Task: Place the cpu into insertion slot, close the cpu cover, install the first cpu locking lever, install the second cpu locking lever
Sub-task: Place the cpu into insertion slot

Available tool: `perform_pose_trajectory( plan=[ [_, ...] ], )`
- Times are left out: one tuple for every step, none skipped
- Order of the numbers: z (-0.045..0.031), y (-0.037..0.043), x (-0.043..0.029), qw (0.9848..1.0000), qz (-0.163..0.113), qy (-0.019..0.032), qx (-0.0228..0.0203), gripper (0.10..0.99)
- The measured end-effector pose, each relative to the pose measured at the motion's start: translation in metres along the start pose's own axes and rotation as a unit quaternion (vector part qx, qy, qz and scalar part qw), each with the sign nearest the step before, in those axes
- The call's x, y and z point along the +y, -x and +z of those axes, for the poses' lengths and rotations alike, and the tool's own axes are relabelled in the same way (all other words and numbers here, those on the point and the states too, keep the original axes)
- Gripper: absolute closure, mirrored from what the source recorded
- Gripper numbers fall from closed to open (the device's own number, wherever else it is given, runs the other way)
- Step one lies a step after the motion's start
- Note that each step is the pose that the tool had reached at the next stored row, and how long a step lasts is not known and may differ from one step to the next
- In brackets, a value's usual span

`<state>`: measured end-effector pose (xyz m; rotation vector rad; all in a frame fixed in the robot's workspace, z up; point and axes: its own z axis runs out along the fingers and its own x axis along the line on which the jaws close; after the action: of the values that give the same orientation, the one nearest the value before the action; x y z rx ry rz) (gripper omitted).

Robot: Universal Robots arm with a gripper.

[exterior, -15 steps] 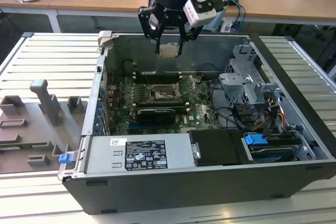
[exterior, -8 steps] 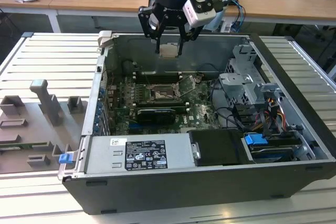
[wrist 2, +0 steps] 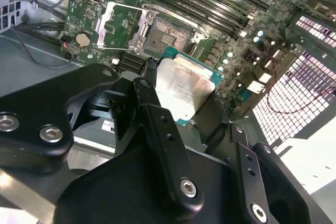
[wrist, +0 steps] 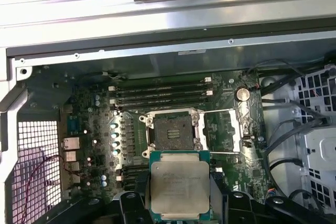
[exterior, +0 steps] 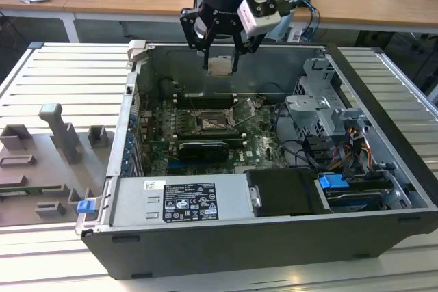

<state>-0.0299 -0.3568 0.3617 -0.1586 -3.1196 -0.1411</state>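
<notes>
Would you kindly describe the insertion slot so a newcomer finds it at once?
Look into the open computer case, at the green board. Near its middle, beside the opened cover, sits the slot, lower than the cpu in the pincer. It is square with a dark centre, unlike the long memory slots nearby.

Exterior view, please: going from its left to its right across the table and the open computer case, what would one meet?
First the grey fixture blocks → insertion slot → cpu cover, flipped open → metal drive cage.
</notes>
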Motion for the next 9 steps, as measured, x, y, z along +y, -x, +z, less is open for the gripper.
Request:
perform_pose_trajectory(
  plan=[
    [0.0000,0.0000,0.0000,1.0000,0.001,0.0000,-0.0001,0.545],
    [0.0000,0.0000,0.0000,1.0000,0.002,0.0001,-0.0002,0.545],
    [0.0000,0.0000,0.0000,1.0000,0.003,0.0001,-0.0003,0.545],
    [0.0000,0.0000,0.0000,1.0000,0.004,0.0001,-0.0004,0.545],
    [0.0000,0.0000,0.0000,1.0000,0.006,0.0001,-0.0005,0.545],
    [0.0000,0.0000,0.0000,1.0000,0.006,0.0002,-0.0006,0.545],
    [0.0000,0.0000,0.0000,1.0000,0.007,0.0001,-0.0006,0.545],
    [0.0000,0.0000,0.0000,1.0000,0.008,0.0002,-0.0007,0.545],
    [0.0000,0.0000,0.0000,1.0000,0.010,0.0002,-0.0009,0.545]
  ],
)
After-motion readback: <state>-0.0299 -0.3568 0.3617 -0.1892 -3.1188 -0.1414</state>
